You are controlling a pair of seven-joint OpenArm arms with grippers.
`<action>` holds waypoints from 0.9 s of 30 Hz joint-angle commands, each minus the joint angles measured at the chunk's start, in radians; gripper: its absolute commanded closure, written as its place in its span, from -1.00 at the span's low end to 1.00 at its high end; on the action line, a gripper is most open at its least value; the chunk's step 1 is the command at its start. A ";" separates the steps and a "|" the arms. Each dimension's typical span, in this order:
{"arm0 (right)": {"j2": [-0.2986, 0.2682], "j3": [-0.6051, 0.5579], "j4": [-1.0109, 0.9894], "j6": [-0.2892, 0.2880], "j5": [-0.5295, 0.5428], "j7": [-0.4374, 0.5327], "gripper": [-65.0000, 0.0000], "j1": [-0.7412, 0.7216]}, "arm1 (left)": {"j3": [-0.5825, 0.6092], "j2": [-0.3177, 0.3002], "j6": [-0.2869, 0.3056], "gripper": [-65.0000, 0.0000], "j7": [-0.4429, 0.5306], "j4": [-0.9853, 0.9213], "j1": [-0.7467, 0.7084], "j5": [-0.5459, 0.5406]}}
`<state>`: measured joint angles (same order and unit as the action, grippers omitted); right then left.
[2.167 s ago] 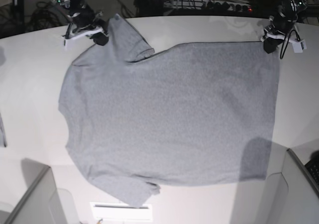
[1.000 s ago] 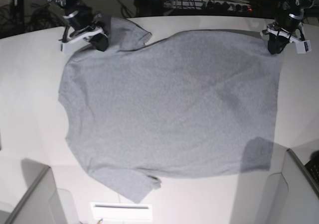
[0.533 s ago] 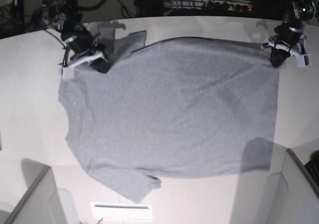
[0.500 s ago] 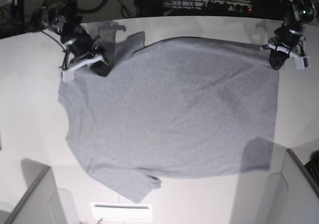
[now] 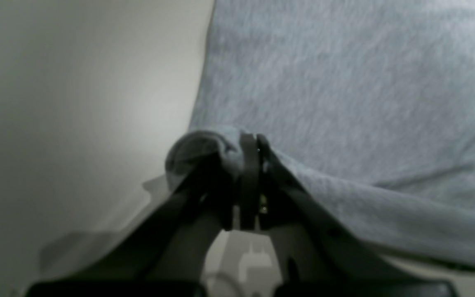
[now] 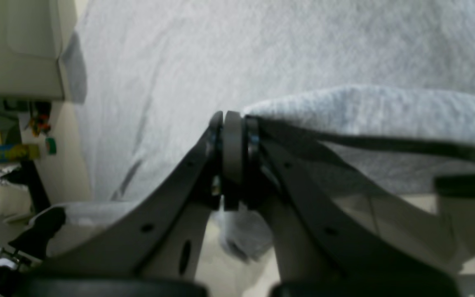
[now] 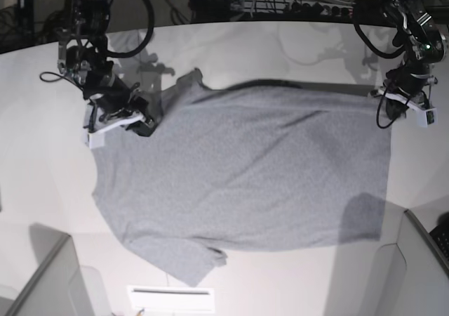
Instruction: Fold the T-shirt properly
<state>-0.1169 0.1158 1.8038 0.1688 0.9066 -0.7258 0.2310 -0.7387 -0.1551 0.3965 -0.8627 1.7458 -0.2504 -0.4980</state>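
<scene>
The T-shirt (image 7: 245,168), heather grey with its plain side up, is spread across the middle of the pale table (image 7: 42,189). Its near half lies flat, with one short sleeve pointing toward the near edge. Its far edge is raised off the table and casts a dark line of shadow along the surface beneath it.

At the far-right corner of the cloth, the left gripper (image 7: 393,105) is clenched on the fabric; in the left wrist view the jaws are pressed together with a bunched fold of grey cloth (image 5: 204,148) caught between them.

At the far-left, beside the other sleeve, the right gripper (image 7: 137,116) is likewise clamped on the shirt's edge; the right wrist view shows the jaws pressed together on a raised ridge of fabric (image 6: 344,103).

A white paper sheet (image 7: 170,298) lies on the near edge of the table, just beside the near sleeve.
</scene>
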 commanded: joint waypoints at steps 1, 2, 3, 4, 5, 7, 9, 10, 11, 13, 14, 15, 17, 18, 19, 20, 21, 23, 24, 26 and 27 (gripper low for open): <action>-0.007 0.003 0.003 -0.004 0.010 0.013 1.00 -0.012 | -0.005 -0.016 0.003 1.00 0.020 0.016 0.010 0.000; -0.007 0.003 -0.008 -0.004 0.010 0.016 1.00 -0.020 | -0.005 -0.016 0.003 1.00 0.020 0.016 0.020 0.002; -0.007 0.003 -0.019 -0.004 0.010 0.016 1.00 -0.031 | -0.005 -0.018 0.003 1.00 0.018 0.015 0.030 0.003; -0.007 0.003 -0.026 -0.004 0.010 0.016 1.00 -0.041 | -0.005 -0.018 0.003 1.00 0.018 0.010 0.039 0.003; -0.008 0.003 -0.031 -0.004 0.010 0.016 1.00 -0.051 | -0.005 -0.018 0.003 1.00 0.018 0.001 0.047 0.003; -0.008 0.005 -0.035 -0.004 0.010 0.013 1.00 -0.068 | -0.005 -0.019 0.003 1.00 0.018 -0.028 0.059 0.003; -0.008 0.005 -0.039 -0.002 0.010 0.013 1.00 -0.081 | -0.005 -0.019 0.003 1.00 0.018 -0.063 0.072 0.003; -0.008 0.005 -0.039 -0.002 0.010 0.013 1.00 -0.086 | -0.005 -0.019 0.003 1.00 0.018 -0.077 0.072 0.003; -0.008 0.005 -0.039 -0.002 0.010 0.013 1.00 -0.089 | -0.005 -0.021 0.003 1.00 0.018 -0.086 0.072 0.003; -0.008 0.005 -0.045 -0.001 0.007 0.013 1.00 -0.104 | -0.005 -0.021 0.003 1.00 0.018 -0.099 0.073 0.003; -0.008 0.005 -0.055 0.008 0.010 0.013 1.00 -0.111 | -0.005 -0.021 0.003 1.00 0.018 -0.097 0.084 0.003; -0.008 0.005 -0.068 0.027 0.010 0.013 1.00 -0.118 | -0.003 -0.021 0.003 1.00 0.017 -0.096 0.090 0.003; -0.008 0.005 -0.081 0.051 0.010 0.013 1.00 -0.127 | 0.020 -0.022 0.003 1.00 -0.020 -0.096 0.102 0.003; -0.008 0.011 -0.081 0.051 0.010 0.012 1.00 -0.129 | 0.026 -0.024 0.003 1.00 -0.048 -0.096 0.113 0.003; -0.008 0.022 -0.081 0.051 0.010 0.012 1.00 -0.132 | 0.029 -0.024 0.003 1.00 -0.074 -0.093 0.133 0.003; -0.005 0.028 -0.081 0.051 0.010 0.012 1.00 -0.134 | 0.028 -0.024 0.003 1.00 -0.094 -0.091 0.147 0.005; -0.005 0.031 -0.081 0.051 0.010 0.012 1.00 -0.135 | 0.028 -0.024 0.003 1.00 -0.105 -0.091 0.156 0.005; -0.007 0.031 -0.086 0.051 0.010 0.012 1.00 -0.150 | 0.032 -0.024 0.003 1.00 -0.109 -0.094 0.170 0.005; -0.008 0.031 -0.086 0.051 0.010 0.012 1.00 -0.158 | 0.034 -0.024 0.003 1.00 -0.109 -0.094 0.181 0.005; -0.008 0.045 -0.088 0.051 0.010 0.012 1.00 -0.167 | 0.037 -0.024 0.003 1.00 -0.109 -0.099 0.194 0.025; -0.008 0.046 -0.088 0.051 0.010 0.012 1.00 -0.181 | 0.046 -0.024 0.003 1.00 -0.109 -0.099 0.204 0.054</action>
<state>-0.1154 0.1539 1.6985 0.2279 0.9089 -0.7311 0.0677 -0.6922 -0.1646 0.3946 -0.9913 1.6314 -0.0620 -0.4232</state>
